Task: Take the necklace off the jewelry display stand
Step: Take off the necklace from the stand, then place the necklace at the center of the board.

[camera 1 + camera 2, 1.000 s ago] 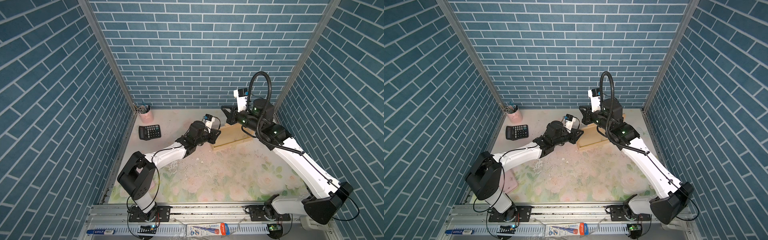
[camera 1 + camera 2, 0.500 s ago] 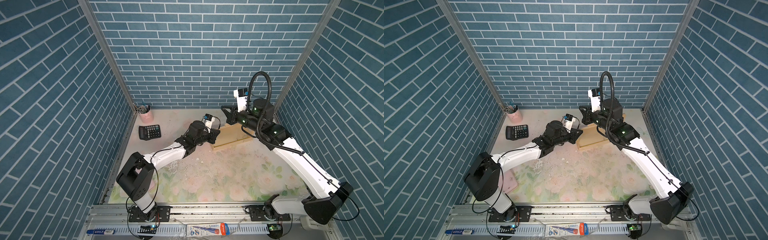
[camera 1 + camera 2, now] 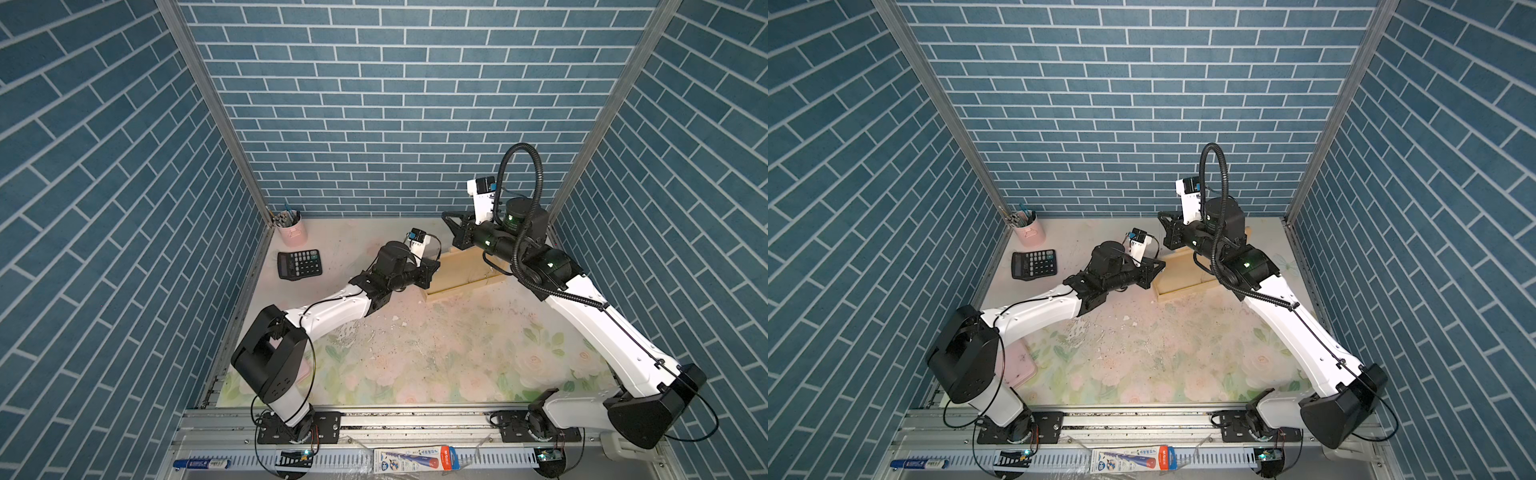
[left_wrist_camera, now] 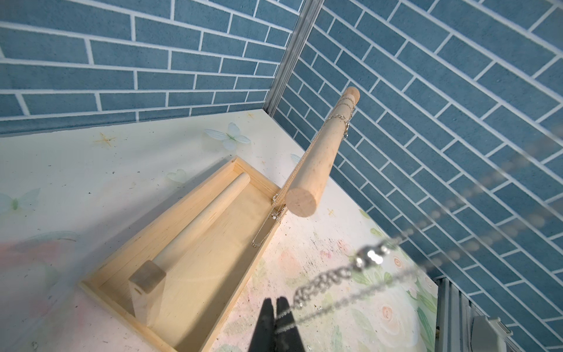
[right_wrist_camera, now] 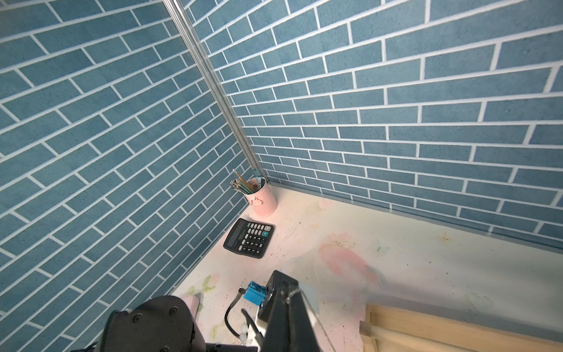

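Note:
The pale wooden jewelry display stand (image 4: 213,243) rests near the back right; both top views show it (image 3: 461,270) (image 3: 1183,274). A thin silver necklace (image 4: 338,117) is wound on its dowel bar (image 4: 320,152), and a strand hangs off the near end. A blurred stretch of chain (image 4: 335,275) runs close past the left wrist camera. My left gripper (image 4: 275,300) is shut on that chain beside the stand's left end (image 3: 432,266). My right gripper (image 5: 294,297) is shut with chain links at its tip, held above the stand (image 3: 446,216).
A black calculator (image 3: 299,264) (image 5: 248,239) lies at the back left, next to a pink cup of pencils (image 3: 293,230) (image 5: 263,201) in the corner. A pink flat object (image 3: 1017,365) lies by the left arm's base. Blue brick walls enclose three sides.
My left gripper's fingers have shut on the chain. Both arms have stayed almost where they were.

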You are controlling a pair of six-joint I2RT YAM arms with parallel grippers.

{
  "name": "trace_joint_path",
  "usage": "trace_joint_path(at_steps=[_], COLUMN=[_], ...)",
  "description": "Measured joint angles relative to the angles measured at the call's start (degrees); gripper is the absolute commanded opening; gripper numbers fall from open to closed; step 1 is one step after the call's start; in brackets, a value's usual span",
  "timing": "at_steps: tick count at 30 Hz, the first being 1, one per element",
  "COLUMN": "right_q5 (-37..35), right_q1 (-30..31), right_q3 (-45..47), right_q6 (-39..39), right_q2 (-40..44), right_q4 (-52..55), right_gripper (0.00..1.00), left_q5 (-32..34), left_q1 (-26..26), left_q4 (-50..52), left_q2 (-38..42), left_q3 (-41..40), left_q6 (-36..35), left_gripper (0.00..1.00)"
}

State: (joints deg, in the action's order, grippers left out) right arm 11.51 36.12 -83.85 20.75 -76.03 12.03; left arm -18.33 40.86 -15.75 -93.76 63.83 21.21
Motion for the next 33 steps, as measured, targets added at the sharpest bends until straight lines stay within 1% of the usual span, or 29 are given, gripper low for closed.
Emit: trace_joint_path(at_steps=[5, 16, 26, 33], right_q5=[0.0, -0.3, -0.8, -0.7], right_q1=[0.0, 1.0, 2.8, 4.7], right_q3=[0.0, 2.5, 6.7, 8.4], right_q6=[0.1, 2.7, 4.5, 6.1], right_q2=[0.0, 0.0, -0.3, -4.8], right_q4=[0.0, -0.9, -3.1, -5.3], right_gripper=[0.00, 0.00, 0.00, 0.00], left_q5=[-1.4, -6.9, -10.5, -11.6], left_q1=[0.0, -0.6, -4.1, -6.1], left_q4=[2.0, 8.9, 12.8, 14.7], left_q2=[0.9, 5.0, 12.6, 16.0], left_q3=[0.0, -1.2, -10.6, -17.6], left_q6=[-1.2, -4.6, -5.2, -4.3], left_gripper=[0.00, 0.00, 0.00, 0.00])
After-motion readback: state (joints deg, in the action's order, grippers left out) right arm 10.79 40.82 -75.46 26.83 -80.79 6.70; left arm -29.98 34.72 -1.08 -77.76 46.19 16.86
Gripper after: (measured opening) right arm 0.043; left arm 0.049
